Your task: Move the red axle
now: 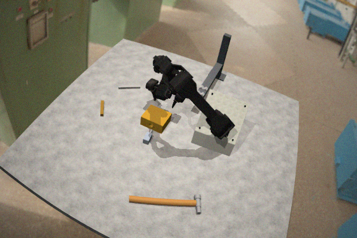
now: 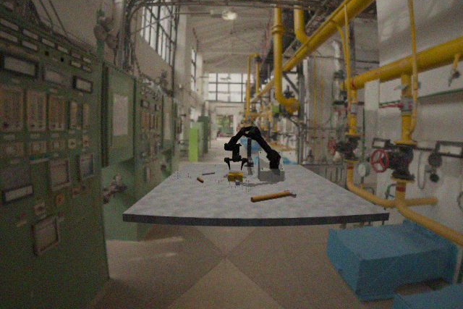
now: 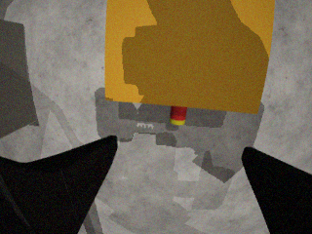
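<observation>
Beam [image 1: 155, 115] [image 2: 235, 176] [image 3: 190, 63]: yellow, on the table. Axle [image 3: 178, 114]: red, yellow-tipped, in the beam, its far end protruding; seen only in the wrist view, mostly hidden by the beam. Gripper [image 1: 164, 102] [image 2: 236, 168] [image 3: 181, 148]: wide, empty, above the beam's far side. Bracket [image 1: 213, 74] [image 2: 249, 152]: far right of the beam, partly screened by the arm [image 1: 201, 102] [image 2: 265, 143] from above. Hammer [image 1: 163, 200] [image 2: 270, 196]: near side. Yellow bar [image 1: 102, 108] [image 2: 200, 179]: left.

Matte-black arm [image 1: 201, 104] [image 2: 263, 143], chunky joints.
</observation>
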### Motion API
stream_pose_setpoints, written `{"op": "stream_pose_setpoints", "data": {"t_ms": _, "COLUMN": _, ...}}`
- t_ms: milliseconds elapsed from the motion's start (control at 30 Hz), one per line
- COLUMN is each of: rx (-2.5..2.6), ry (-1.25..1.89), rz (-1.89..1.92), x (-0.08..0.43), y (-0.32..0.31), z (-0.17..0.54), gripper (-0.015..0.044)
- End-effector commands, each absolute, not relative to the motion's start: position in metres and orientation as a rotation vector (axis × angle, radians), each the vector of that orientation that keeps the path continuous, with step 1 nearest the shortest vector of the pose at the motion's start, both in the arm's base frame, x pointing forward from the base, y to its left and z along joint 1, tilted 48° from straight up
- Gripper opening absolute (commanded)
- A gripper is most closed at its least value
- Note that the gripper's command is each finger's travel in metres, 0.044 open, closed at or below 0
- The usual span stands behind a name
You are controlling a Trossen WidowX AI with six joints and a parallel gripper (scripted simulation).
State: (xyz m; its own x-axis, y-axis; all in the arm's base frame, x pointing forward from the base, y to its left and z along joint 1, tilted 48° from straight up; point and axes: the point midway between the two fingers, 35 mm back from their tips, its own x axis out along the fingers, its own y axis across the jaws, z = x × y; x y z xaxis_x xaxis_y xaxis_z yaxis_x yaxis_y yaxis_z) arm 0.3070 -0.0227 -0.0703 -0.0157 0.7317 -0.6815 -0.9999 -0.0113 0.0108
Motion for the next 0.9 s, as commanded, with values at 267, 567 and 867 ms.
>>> {"op": "stream_pose_setpoints", "data": {"t_ms": 267, "rx": -0.576, "ry": 0.593, "rz": 1.507, "x": 0.306, "y": -0.006, "z": -0.085, "gripper": 0.0440}}
{"op": "stream_pose_setpoints", "data": {"t_ms": 567, "rx": -0.575, "ry": 0.592, "rz": 1.508, "x": 0.305, "y": 0.004, "z": -0.094, "gripper": 0.0440}}
{"op": "stream_pose_setpoints", "data": {"t_ms": 867, "rx": -0.574, "ry": 0.592, "rz": 1.508, "x": 0.304, "y": 0.010, "z": -0.098, "gripper": 0.0440}}
